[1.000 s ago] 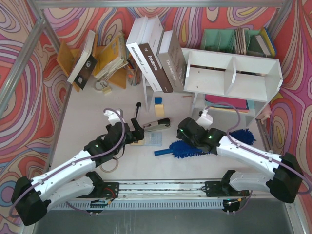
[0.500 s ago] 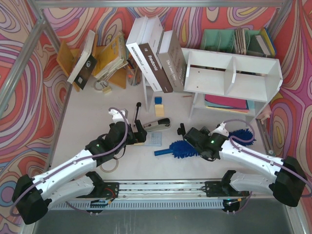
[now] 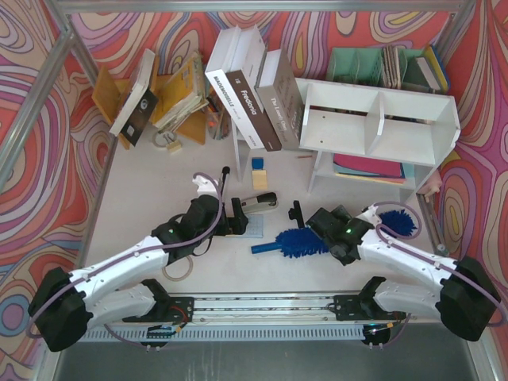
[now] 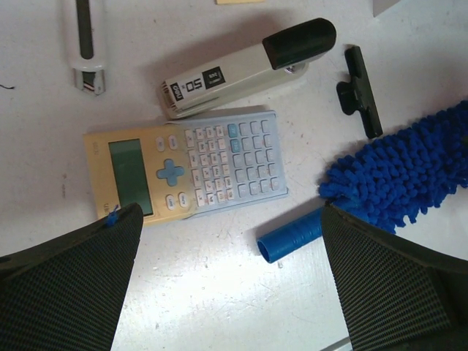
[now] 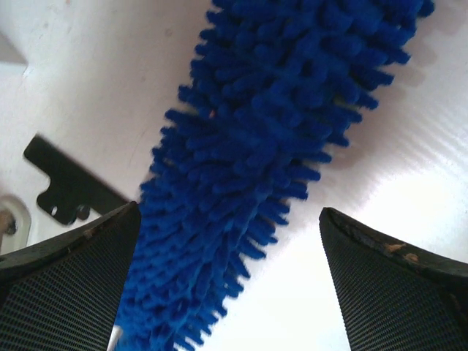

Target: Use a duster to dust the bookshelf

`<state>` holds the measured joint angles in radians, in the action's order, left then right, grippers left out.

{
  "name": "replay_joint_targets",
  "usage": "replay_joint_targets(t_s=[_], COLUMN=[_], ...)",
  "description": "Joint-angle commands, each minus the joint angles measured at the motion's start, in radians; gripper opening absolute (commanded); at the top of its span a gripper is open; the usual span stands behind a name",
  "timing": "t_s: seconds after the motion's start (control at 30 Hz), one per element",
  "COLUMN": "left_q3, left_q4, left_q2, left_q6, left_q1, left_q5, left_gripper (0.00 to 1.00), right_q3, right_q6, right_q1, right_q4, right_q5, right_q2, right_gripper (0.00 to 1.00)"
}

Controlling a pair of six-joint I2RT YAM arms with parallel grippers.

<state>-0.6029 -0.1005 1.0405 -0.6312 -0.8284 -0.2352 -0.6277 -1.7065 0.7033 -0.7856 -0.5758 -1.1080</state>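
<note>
**jo:** so where's the duster [image 3: 304, 240] in this one?

**mik:** flat on the white table [image 3: 159, 182], in front of the bookshelf [image 3: 379, 119] and apart from it. The blue handle end points toward the left arm, and the fluffy head runs under the right arm's wrist.

**jo:** anyone got hold of it?

**mik:** nope. The right gripper [image 5: 229, 212] has its claw spread wide, 1 finger on each side of the fluffy head, with bare table showing by the right finger. The left gripper [image 4: 230, 219] is wide too, hanging over a calculator [image 4: 183, 168] with the handle tip near its corner. A stapler [image 4: 248, 66] lies right along the calculator's far edge, and a black clip [image 4: 362, 91] sits near the bristles.
</note>
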Motion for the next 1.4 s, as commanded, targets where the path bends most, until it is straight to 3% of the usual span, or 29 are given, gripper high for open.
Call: replay_joint_targets(t_s=[0.0,0.33,0.57,0.87,1.07,1.37], left_q3=[-0.021,-0.037,-0.068,-0.131,-0.187,-0.271], left_q4=[0.063,0.089,0.1,0.071,0.036,-0.031], left_q2=[0.02,0.068,0.103,0.169,0.224,0.307], left_q6=[0.033,0.042,0.049,0.087,0.122,0.207], left_q1=[0.002,0.0,-0.007,-0.022,-0.065,-0.137], left_q5=[0.053,0.101,0.13,0.193,0.186,0.202], left_gripper=[0.98,0.98,0.98,0.98,0.98,0.98], right_q3=[0.06,0.08,0.107,0.141,0.145,0.12], right_q6=[0.105,0.111,0.036,-0.001,0.015,0.027], right_q1=[-0.087,-0.197,-0.205,-0.204,-0.205,-0.205], right_q4=[0.134,0.167,0.146,0.122,0.134,0.079], right_q5=[0.026,0.068,0.067,0.027,0.024,0.013], right_q2=[0.016,-0.06,-0.066,0.008,0.05,0.142], right_gripper=[0.96,0.93,0.84,0.52,0.22,0.02])
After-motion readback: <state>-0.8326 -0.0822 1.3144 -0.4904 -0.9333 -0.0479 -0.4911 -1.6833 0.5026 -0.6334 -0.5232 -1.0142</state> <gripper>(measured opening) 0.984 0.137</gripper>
